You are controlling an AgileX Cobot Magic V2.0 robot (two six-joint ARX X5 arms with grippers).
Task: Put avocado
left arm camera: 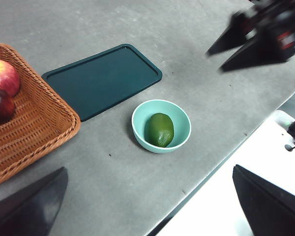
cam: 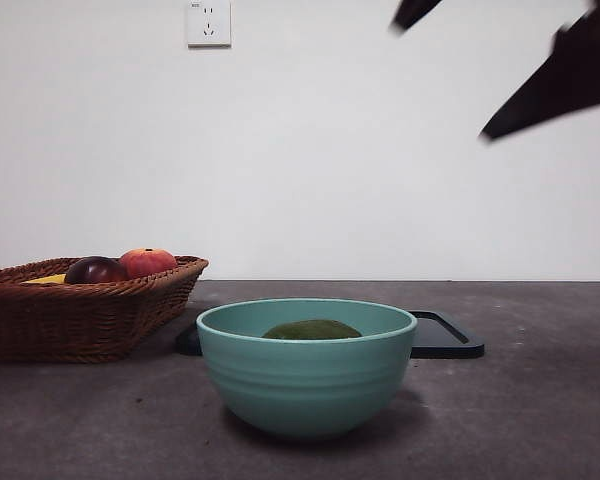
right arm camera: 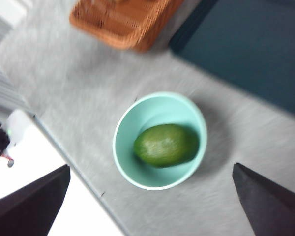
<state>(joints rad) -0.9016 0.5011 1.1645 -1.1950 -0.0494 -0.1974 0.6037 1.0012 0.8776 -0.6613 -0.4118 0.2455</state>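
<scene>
With the avocado (right arm camera: 165, 145) lying in the teal bowl (right arm camera: 125, 128), the right gripper (right arm camera: 150, 196), jaws wide and empty above it, could reach down to the fruit.

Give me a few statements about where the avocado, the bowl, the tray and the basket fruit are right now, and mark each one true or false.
1. The avocado lies inside the bowl. True.
2. The bowl stands on the tray. False: it stands on the table, beside the tray.
3. The right pincer is shut on the avocado. False: it is open above the bowl and holds nothing.
4. A red-orange fruit and a maroon fruit sit in the basket. True.
5. The tray carries a fruit. False: nothing lies on it.
6. The left pincer is open and holds nothing. True.
</scene>
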